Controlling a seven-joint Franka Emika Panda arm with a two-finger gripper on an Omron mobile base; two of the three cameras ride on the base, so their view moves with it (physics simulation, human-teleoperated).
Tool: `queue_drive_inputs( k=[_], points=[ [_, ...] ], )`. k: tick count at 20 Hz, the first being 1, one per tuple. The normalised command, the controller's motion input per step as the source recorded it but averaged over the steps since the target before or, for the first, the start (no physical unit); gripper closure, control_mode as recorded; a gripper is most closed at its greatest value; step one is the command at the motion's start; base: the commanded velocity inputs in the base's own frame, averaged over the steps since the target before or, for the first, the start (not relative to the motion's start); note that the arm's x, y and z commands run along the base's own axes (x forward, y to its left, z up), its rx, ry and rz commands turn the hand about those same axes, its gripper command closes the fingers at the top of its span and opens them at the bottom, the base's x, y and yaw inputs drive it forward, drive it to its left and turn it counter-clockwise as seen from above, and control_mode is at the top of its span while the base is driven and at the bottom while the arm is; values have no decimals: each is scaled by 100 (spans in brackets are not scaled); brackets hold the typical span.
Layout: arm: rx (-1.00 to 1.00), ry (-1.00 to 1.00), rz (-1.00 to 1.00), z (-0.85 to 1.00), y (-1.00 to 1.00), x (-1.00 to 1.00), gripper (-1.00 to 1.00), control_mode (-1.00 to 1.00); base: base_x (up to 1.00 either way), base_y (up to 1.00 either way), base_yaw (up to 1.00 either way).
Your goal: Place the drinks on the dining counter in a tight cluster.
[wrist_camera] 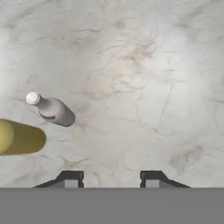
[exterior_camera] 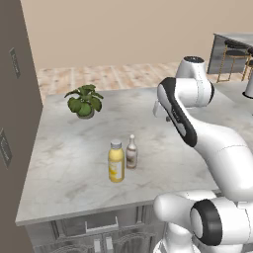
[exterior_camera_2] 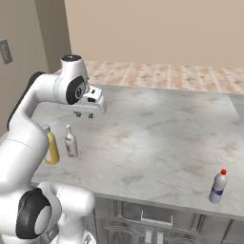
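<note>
Above the counter point(exterior_camera: 74, 163) we are holding the gripper point(wrist_camera: 107, 177) empty and wide open; next, approaching the red-capped bottle point(exterior_camera_2: 218, 187) squarely avoids toppling it.

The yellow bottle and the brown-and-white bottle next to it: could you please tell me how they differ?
The yellow bottle is wider and taller than the slim brown-and-white bottle. The yellow bottle has a broad pale cap; the brown-and-white bottle tapers to a narrow neck. Both stand upright, close together, on the grey marbled counter.
</note>
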Motion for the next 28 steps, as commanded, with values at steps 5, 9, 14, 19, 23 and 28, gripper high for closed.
queue_drive_inputs(
  k=[5, 9, 14, 19, 23, 28],
  points=[
    [0, -5, -10, 0, 14, 0, -100, -100, 0, 0, 0],
    [-1, 0, 5, -5, 0, -52, -100, -100, 0, 0, 0],
    [-21, 0, -2, -2, 91, -7, -100, -100, 0, 0, 0],
    [-1, 0, -2, 0, 90, 0, -100, -100, 0, 0, 0],
    [14, 0, 0, -15, 30, 0, -100, -100, 0, 0, 0],
    [24, 7, 7, -30, 0, 4, -100, -100, 0, 0, 0]
  ],
)
